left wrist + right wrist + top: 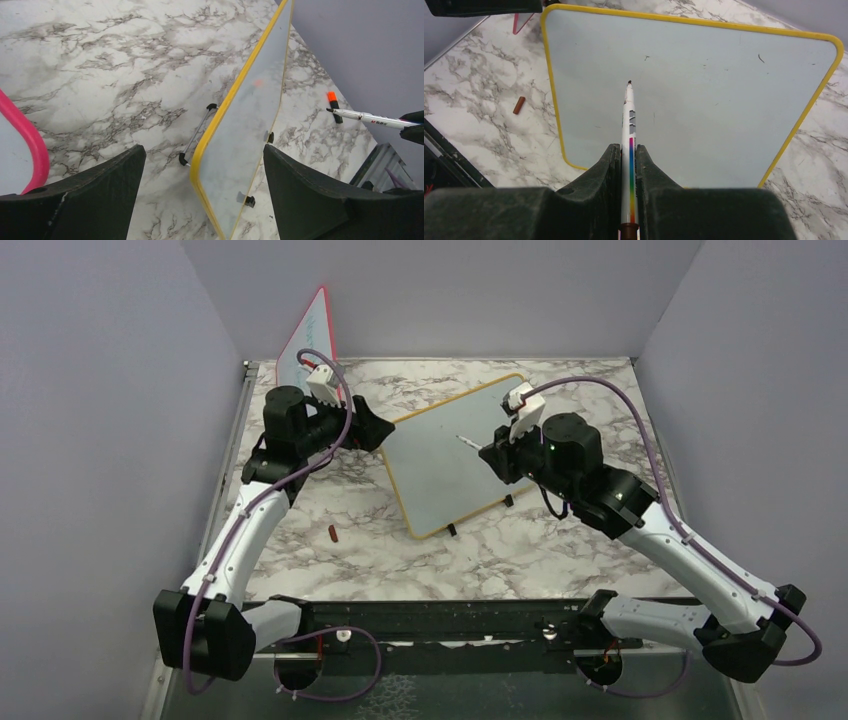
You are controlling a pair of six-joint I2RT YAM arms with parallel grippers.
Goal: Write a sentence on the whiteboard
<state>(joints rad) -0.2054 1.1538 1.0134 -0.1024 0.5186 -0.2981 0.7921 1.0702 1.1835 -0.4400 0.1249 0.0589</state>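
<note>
A red-brown cap [332, 533] lies left of the desk [560, 540] centre. The whiteboard [435, 470] stands tilted mid-desk. The right end effector [630, 155] pinches a marker [629, 115], tip over the board face. The left end effector [202, 152], spread, straddles the board's left edge. A red-framed board [312, 340] leans at the far-left corner.

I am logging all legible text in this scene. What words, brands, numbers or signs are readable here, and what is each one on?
Marker barrel: small red print, too blurred to read.
Red-framed board: faint blue-green handwriting, too small to read.
Whiteboard: no writing, only a few specks.
Nothing here can be quoted with confidence.
</note>
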